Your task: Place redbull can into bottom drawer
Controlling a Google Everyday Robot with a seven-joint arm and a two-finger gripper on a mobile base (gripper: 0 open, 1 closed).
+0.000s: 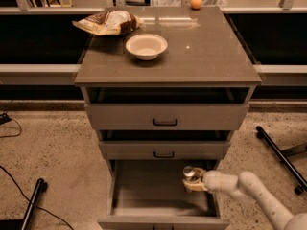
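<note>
Placing is the step you have reached, by my reading. Your cream two-finger gripper (195, 185) is clamped on the slim silvery redbull can (189, 172), which is upright inside the right side of the open grey-beige bottom drawer (148, 189). Next you need the can resting on the drawer floor, then a clean release.
</note>
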